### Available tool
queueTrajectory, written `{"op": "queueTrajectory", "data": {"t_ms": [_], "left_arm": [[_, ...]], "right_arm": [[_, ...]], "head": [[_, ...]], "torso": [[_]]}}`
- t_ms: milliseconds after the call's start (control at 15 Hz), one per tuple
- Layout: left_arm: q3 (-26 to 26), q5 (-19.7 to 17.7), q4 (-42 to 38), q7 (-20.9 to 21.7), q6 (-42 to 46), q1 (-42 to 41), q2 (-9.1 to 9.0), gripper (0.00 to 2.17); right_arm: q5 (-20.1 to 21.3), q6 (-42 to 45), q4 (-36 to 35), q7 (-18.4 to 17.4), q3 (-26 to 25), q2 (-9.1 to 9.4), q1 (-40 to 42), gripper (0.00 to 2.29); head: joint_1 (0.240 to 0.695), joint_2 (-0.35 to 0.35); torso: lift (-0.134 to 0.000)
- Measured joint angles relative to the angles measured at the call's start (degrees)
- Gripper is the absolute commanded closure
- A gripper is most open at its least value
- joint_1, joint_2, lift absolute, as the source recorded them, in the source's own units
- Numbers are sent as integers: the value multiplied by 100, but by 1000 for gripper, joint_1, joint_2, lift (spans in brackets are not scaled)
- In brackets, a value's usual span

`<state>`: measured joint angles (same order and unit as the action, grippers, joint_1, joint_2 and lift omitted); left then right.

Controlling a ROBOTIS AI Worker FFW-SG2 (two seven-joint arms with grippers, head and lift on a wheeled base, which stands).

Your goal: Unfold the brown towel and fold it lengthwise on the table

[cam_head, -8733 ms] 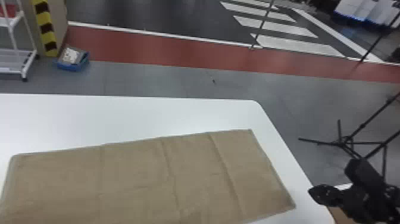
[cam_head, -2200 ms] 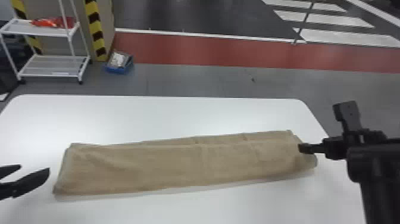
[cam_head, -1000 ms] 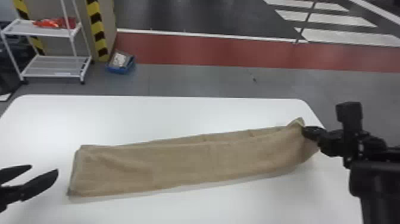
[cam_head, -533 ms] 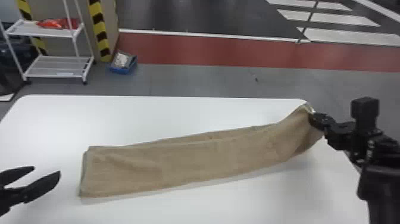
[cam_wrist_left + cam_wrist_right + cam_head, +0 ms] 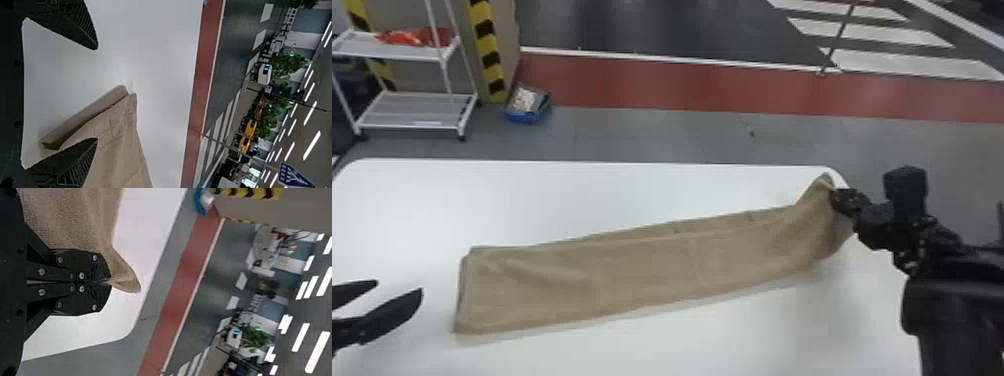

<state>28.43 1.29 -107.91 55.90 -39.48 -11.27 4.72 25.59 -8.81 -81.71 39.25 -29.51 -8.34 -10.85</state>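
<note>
On the counter (image 5: 632, 195), brown towel (image 5: 632, 275) appears mostly folded lengthwise; right gripper (image 5: 110, 282) clamps one raised end, left gripper (image 5: 97, 94) stands parted; alignment, release remain.

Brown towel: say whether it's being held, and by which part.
The brown towel is held at its raised far-right end, near the corner, in the closed jaws of the right gripper. The left gripper holds nothing.

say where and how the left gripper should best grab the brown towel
Probably by the far corner of the brown towel's left end, coming in from the left with a finger above and below. That end lies low on the table, facing the open left gripper, while the right gripper pinches the raised opposite end.
</note>
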Motion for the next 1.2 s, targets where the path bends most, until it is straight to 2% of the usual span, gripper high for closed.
{"op": "queueTrajectory", "data": {"t_ms": [133,200,400,533,667,733,867,933,1000,1067,1133,1200], "left_arm": [[23,-42,6,-9,36,-13,10,43],[24,-73,13,-30,55,-15,11,43],[-7,-165,89,-81,112,17,16,43],[-20,-167,129,-80,171,49,23,43],[-22,-149,155,-80,204,69,28,43],[-22,-142,170,-80,211,75,29,43],[-22,-138,206,-78,227,80,29,43],[-22,-142,222,-72,243,80,31,43],[-22,-155,238,-69,269,80,37,43],[-22,-165,259,-70,296,80,46,43],[-23,-171,278,-71,321,80,55,43],[-38,-173,300,-71,346,86,60,43]], "right_arm": [[-831,414,-340,36,-208,118,53,1389],[-904,398,-158,-6,-288,124,-97,1389],[314,282,877,-163,-209,48,-467,1389],[692,53,1147,-263,-130,-12,-543,1389],[806,-200,1093,-261,-45,-45,-516,1393],[644,-120,842,-202,-60,-29,-395,1393],[-326,286,94,-191,-189,35,-30,1389],[-613,362,-35,-284,-269,46,-12,1389],[-520,362,164,-405,-328,35,-162,1389],[-132,294,583,-543,-321,-12,-375,1352],[302,190,993,-665,-261,-59,-557,839],[747,-18,1386,-799,-163,-101,-725,174]], "head": [[695,-127],[695,-129],[695,-147],[695,-152],[695,-160],[695,-159],[695,-148],[695,-152],[695,-159],[695,-166],[695,-177],[695,-181]], "torso": [[-109],[-109],[-109],[-109],[-109],[-109],[-109],[-109],[-109],[-109],[-109],[-109]]}}
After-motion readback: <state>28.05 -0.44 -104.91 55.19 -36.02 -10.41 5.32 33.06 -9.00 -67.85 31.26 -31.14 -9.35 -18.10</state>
